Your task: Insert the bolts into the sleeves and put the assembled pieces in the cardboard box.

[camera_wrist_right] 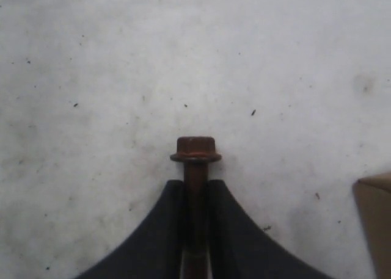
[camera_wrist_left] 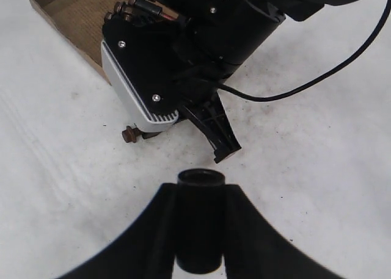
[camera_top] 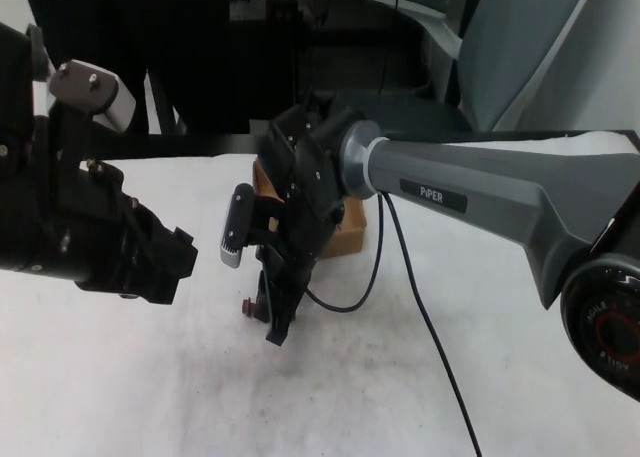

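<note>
Well, right pincer (camera_wrist_right: 195, 186) points down gripping a bolt (camera_wrist_right: 195, 152); left pincer (camera_wrist_left: 200, 192) clasps a sleeve (camera_wrist_left: 200, 227).

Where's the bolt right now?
The bolt is clamped by its shank in the right gripper, head sticking out, down near the white bench beside the cardboard box, opposite the sleeve held in the left gripper.

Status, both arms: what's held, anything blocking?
Left pincer shut on sleeve. Right pincer shut on bolt, low over bench. Not yet mated. Box just beyond; nothing between bolt and sleeve.
</note>
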You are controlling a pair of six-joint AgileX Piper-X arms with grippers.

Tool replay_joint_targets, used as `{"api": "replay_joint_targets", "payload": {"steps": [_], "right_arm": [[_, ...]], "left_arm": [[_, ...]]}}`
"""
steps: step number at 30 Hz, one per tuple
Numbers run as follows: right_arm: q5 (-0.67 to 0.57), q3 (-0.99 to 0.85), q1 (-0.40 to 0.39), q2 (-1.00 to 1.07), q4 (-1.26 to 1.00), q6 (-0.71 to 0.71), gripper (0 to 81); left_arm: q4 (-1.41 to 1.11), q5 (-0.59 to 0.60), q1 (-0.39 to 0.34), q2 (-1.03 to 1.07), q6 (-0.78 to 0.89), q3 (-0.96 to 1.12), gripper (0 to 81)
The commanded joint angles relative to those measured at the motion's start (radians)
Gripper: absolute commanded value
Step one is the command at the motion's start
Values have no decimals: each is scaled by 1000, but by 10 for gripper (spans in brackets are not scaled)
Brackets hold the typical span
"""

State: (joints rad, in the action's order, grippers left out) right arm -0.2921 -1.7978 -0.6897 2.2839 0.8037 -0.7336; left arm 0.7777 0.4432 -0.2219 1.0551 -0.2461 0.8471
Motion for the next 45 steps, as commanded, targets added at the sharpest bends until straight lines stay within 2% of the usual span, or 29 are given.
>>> {"api": "replay_joint_targets", "payload": {"steps": [1, 5, 9, 14, 25, 30, 34, 37, 45], "right_arm": [[9, -11, -14, -2, -29, 0, 8], [62, -11, -35, -2, -87, 3, 8], [145, -14, -39, -10, -111, 88, 8], [163, -15, -25, -43, -103, 99, 8], [166, -15, 52, -181, -103, 115, 8], [158, -15, 111, -260, -90, 205, 8], [97, -15, 159, -333, -87, 278, 8], [29, -13, 192, -389, -121, 359, 8], [-276, -13, 277, -525, -290, 643, 8]], "left_arm": [[-8, 9, 2, -14, 3, 11, 3], [-3, 9, 2, -14, 3, 11, 3], [-3, 9, 2, -14, 3, 11, 3], [-3, 9, 2, -14, 3, 11, 3], [-13, 9, 2, -25, -9, 38, 3], [-12, 9, 2, -28, -9, 78, 3], [-14, 12, 2, -32, -7, 104, 3], [-79, 98, 2, -49, 54, 100, 3], [-498, 189, 2, -69, 355, 2, 3]]}}
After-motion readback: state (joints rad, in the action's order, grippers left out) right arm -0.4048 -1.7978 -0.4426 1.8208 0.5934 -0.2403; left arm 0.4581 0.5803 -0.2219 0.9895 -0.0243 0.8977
